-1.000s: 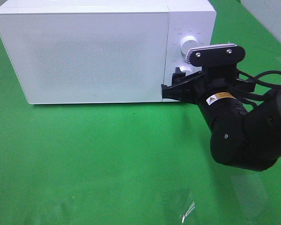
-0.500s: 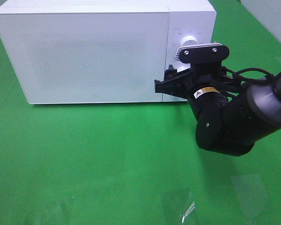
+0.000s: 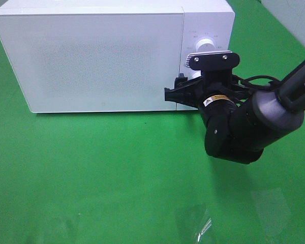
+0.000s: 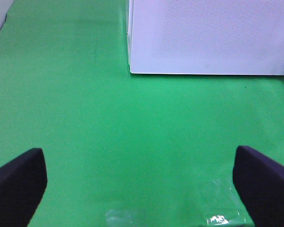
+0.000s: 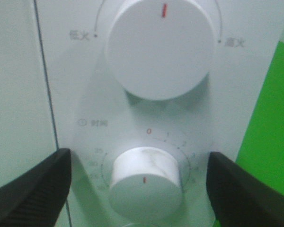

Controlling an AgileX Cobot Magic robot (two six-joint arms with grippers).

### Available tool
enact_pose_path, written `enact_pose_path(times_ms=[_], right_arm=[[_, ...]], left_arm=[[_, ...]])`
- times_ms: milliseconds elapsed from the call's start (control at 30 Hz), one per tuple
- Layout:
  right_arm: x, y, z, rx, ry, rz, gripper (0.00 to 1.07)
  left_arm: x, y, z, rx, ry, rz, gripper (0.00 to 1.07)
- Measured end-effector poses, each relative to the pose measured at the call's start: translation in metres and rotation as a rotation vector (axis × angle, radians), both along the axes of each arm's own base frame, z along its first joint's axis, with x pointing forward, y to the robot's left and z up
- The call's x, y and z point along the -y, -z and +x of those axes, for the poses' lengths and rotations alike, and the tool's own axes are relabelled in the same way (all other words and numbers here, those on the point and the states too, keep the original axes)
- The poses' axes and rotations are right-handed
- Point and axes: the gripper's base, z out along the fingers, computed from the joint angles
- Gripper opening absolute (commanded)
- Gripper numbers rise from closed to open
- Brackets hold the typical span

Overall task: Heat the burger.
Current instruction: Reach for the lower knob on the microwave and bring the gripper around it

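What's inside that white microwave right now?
The microwave has its door shut, and the white speckled front hides the inside completely. Whether any food sits in there cannot be told.

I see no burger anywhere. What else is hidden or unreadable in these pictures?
Burger: in no view; the shut, opaque door of the microwave hides its inside.
Lower dial: covered by the right hand in the high view.
Dial lettering: too small to read in the high view.
Left hand: only two fingertips show, cut off by the left wrist view's edges.
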Motion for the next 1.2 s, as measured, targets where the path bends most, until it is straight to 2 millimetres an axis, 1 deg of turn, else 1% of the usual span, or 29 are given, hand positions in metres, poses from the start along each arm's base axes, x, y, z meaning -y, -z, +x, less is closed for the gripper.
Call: enact_pose_path(times_ms=[267, 367, 400, 433, 467, 500, 533, 567, 600, 633, 667, 700, 733, 767, 800, 833, 867, 900, 933, 1200], right_arm=[[0.0001, 0.0053, 0.0018, -0.014, 0.006, 0.003, 0.76], [-0.0002, 0.0062, 0.0021, -0.023, 0.005, 0.004, 0.73], [-0.0002, 0.0062, 0.0021, -0.023, 0.005, 0.004, 0.69], [-0.0002, 0.0062, 0.0021, -0.023, 0.005, 0.004, 0.69], [-0.0002, 0.0062, 0.0021, -0.023, 0.005, 0.004, 0.63], [-0.0002, 0.0062, 0.0021, -0.023, 0.005, 0.004, 0.63], [-0.0002, 0.0062, 0.0021, -0.023, 0.005, 0.004, 0.57], [-0.0002, 0.0062, 0.0021, -0.023, 0.005, 0.004, 0.57], [-0.0002, 0.0065, 0.0021, -0.023, 0.006, 0.004, 0.48], [-0.0001, 0.0064, 0.0021, -0.022, 0.006, 0.003, 0.43], [-0.0001, 0.0064, 0.0021, -0.022, 0.006, 0.003, 0.43], [0.0001, 0.0062, 0.0022, -0.016, 0.008, 0.001, 0.31], [0.0001, 0.0062, 0.0022, -0.016, 0.008, 0.001, 0.31], [0.0003, 0.0064, 0.0022, -0.016, 0.011, 0.001, 0.22], [0.0003, 0.0064, 0.0022, -0.016, 0.011, 0.001, 0.22], [0.0003, 0.0064, 0.0022, -0.016, 0.011, 0.001, 0.15], [0.0003, 0.0064, 0.0022, -0.016, 0.011, 0.001, 0.15], [0.0003, 0.0064, 0.0022, -0.016, 0.011, 0.000, 0.10], [0.0003, 0.0064, 0.0022, -0.016, 0.011, 0.000, 0.09], [0.0002, 0.0064, 0.0022, -0.016, 0.012, 0.021, 0.08]], left_arm=[[0.0000, 0.0000, 0.0000, 0.000, 0.000, 0.000, 1.01], [0.0000, 0.0000, 0.0000, 0.000, 0.000, 0.000, 1.01], [0.0000, 0.0000, 0.0000, 0.000, 0.000, 0.000, 1.01], [0.0000, 0.0000, 0.0000, 0.000, 0.000, 0.000, 1.01], [0.0000, 0.0000, 0.0000, 0.000, 0.000, 0.000, 1.01], [0.0000, 0.0000, 0.0000, 0.000, 0.000, 0.000, 1.01], [0.0000, 0.0000, 0.0000, 0.000, 0.000, 0.000, 1.01], [0.0000, 0.0000, 0.0000, 0.000, 0.000, 0.000, 1.01], [0.0000, 0.0000, 0.0000, 0.000, 0.000, 0.000, 1.01], [0.0000, 0.0000, 0.0000, 0.000, 0.000, 0.000, 1.01], [0.0000, 0.0000, 0.0000, 0.000, 0.000, 0.000, 1.01], [0.0000, 0.0000, 0.0000, 0.000, 0.000, 0.000, 1.01], [0.0000, 0.0000, 0.0000, 0.000, 0.000, 0.000, 1.01], [0.0000, 0.0000, 0.0000, 0.000, 0.000, 0.000, 1.01], [0.0000, 0.0000, 0.0000, 0.000, 0.000, 0.000, 1.01], [0.0000, 0.0000, 0.0000, 0.000, 0.000, 0.000, 1.01], [0.0000, 0.0000, 0.0000, 0.000, 0.000, 0.000, 1.01], [0.0000, 0.0000, 0.0000, 0.000, 0.000, 0.000, 1.01], [0.0000, 0.0000, 0.0000, 0.000, 0.000, 0.000, 1.01], [0.0000, 0.0000, 0.0000, 0.000, 0.000, 0.000, 1.01]])
